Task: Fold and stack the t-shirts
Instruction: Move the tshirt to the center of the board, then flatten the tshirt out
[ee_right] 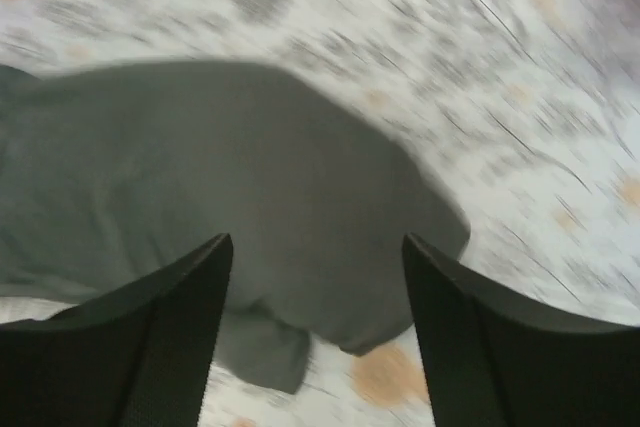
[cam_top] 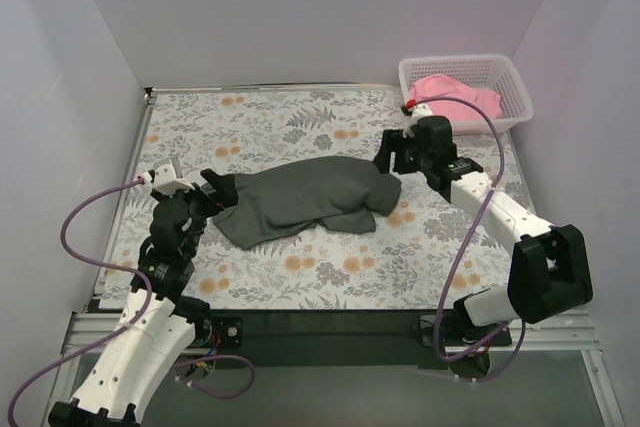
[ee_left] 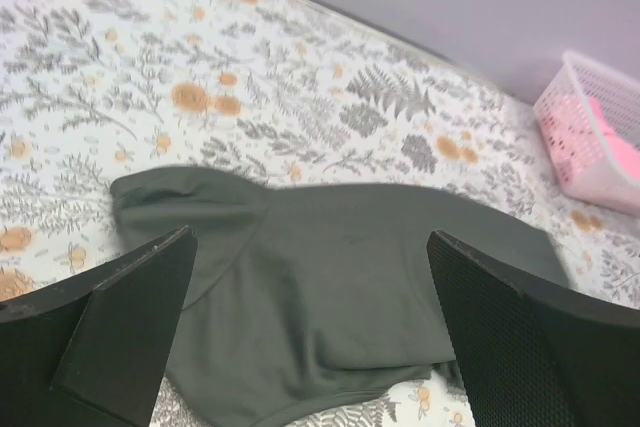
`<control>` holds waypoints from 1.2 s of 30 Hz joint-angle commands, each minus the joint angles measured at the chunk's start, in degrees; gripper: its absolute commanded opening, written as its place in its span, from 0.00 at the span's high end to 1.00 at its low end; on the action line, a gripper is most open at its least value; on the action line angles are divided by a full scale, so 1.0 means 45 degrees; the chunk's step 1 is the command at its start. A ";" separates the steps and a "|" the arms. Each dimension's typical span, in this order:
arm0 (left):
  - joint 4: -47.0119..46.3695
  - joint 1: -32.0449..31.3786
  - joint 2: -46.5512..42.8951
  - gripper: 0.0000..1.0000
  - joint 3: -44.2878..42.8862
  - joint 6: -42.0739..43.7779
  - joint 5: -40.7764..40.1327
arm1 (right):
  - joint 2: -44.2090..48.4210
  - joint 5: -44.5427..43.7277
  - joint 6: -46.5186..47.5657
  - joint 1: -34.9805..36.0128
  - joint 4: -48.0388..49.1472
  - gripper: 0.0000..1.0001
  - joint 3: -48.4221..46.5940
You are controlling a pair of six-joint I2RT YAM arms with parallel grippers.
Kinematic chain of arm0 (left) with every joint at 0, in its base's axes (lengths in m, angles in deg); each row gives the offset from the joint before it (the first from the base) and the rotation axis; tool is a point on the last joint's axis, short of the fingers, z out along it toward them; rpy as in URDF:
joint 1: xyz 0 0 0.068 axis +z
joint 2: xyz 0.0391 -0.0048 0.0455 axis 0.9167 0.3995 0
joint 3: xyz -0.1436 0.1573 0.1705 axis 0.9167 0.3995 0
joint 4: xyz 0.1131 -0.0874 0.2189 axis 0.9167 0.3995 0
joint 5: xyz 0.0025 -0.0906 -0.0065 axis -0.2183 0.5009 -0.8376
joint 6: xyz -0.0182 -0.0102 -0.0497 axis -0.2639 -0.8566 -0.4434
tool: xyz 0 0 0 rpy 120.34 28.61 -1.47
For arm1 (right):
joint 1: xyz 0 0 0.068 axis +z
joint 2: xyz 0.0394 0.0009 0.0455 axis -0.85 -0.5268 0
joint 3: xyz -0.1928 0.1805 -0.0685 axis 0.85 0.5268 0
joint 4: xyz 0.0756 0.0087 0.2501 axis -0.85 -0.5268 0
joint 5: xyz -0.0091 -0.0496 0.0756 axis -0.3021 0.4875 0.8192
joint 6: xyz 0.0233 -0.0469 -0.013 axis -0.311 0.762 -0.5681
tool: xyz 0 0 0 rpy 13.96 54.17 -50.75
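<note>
The dark charcoal t-shirt (cam_top: 305, 202) lies crumpled and partly folded on the floral table (cam_top: 300, 277). It also shows in the left wrist view (ee_left: 340, 297) and, blurred, in the right wrist view (ee_right: 220, 177). My left gripper (cam_top: 218, 191) is open and empty at the shirt's left end, well above it. My right gripper (cam_top: 392, 155) is open and empty above the shirt's right end. The pink t-shirt (cam_top: 457, 97) lies bunched in the white mesh basket (cam_top: 510, 82) at the back right, also in the left wrist view (ee_left: 620, 152).
The basket stands at the table's back right corner, just behind my right arm. Grey walls close in the table on three sides. A black strip (cam_top: 330, 327) runs along the near edge between the arm bases.
</note>
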 commanded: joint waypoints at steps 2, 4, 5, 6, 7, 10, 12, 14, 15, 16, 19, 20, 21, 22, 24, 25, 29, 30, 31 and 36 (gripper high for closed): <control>0.0904 -0.0056 0.1069 0.07 -0.0782 -0.0892 0.0331 | 0.0976 -0.1275 0.0331 -0.0960 -0.1292 0.32 0.1020; 0.1682 -0.0056 0.1964 0.07 -0.1055 -0.1576 0.0098 | 0.1289 -0.0711 0.0707 -0.0921 -0.1721 0.27 0.1119; 0.1958 -0.0056 0.2280 0.07 -0.1172 -0.2257 0.0058 | 0.1367 -0.0263 0.0902 -0.0843 -0.1859 0.27 0.1216; 0.2212 -0.0056 0.2612 0.07 -0.1251 -0.2612 0.0038 | 0.1523 -0.0046 0.1174 -0.0784 -0.1957 0.27 0.1294; 0.2717 -0.0056 0.3369 0.07 -0.1329 -0.2944 0.0096 | 0.1601 0.0130 0.1312 -0.0629 -0.2093 0.28 0.1411; 0.3422 -0.0056 0.5009 0.08 -0.1525 -0.3903 0.0737 | 0.1836 0.0580 0.1392 -0.0122 -0.2095 0.31 0.1977; 0.3775 -0.0037 0.5931 0.08 -0.1758 -0.4390 0.1110 | 0.1856 0.0736 0.1470 0.0172 -0.2095 0.32 0.2347; 0.4478 -0.0017 0.7216 0.08 -0.1992 -0.4723 0.1229 | 0.1778 0.0854 0.1489 0.0621 -0.2095 0.35 0.2525; 0.4615 -0.0036 0.7572 0.09 -0.2032 -0.4783 0.1287 | 0.1681 0.0893 0.1470 0.0758 -0.2095 0.36 0.2603; 0.4733 0.0002 0.7924 0.10 -0.2052 -0.4900 0.1365 | 0.1603 0.0913 0.1451 0.1127 -0.2075 0.37 0.2681; 0.4598 0.0100 0.8863 0.12 -0.2111 -0.4979 0.1619 | 0.1174 0.0796 0.1742 0.2005 -0.2036 0.39 0.2663; 0.4559 0.0139 0.9039 0.12 -0.2111 -0.4979 0.1639 | 0.1076 0.0719 0.1859 0.2203 -0.2036 0.39 0.2682; 0.4500 0.0178 0.9447 0.13 -0.2130 -0.4979 0.1736 | 0.0824 0.0582 0.1880 0.2340 -0.2017 0.39 0.2643; 0.4422 0.0198 0.9625 0.14 -0.2131 -0.4979 0.1795 | 0.0686 0.0504 0.1919 0.2496 -0.2055 0.39 0.2643; 0.4324 0.0276 1.0170 0.16 -0.2150 -0.4901 0.1970 | 0.0296 0.0250 0.2094 0.2634 -0.2094 0.39 0.2662; 0.4208 0.0257 1.0367 0.17 -0.2150 -0.4843 0.2010 | 0.0158 0.0191 0.2172 0.2770 -0.2133 0.39 0.2662; 0.4051 0.0315 1.1071 0.23 -0.2364 -0.4609 0.2088 | -0.0777 -0.0179 0.2446 0.3180 -0.2426 0.37 0.2332; 0.4031 0.0296 1.1188 0.24 -0.2384 -0.4589 0.2108 | -0.0974 -0.0297 0.2543 0.3278 -0.2485 0.37 0.2214; 0.3954 0.0296 1.1421 0.28 -0.2481 -0.4550 0.2185 | -0.1150 -0.0414 0.2602 0.3492 -0.2601 0.37 0.2116; 0.3894 0.0296 1.1970 0.53 -0.2736 -0.4296 0.2381 | -0.2458 -0.2013 0.3032 0.4157 -0.3167 0.37 0.1297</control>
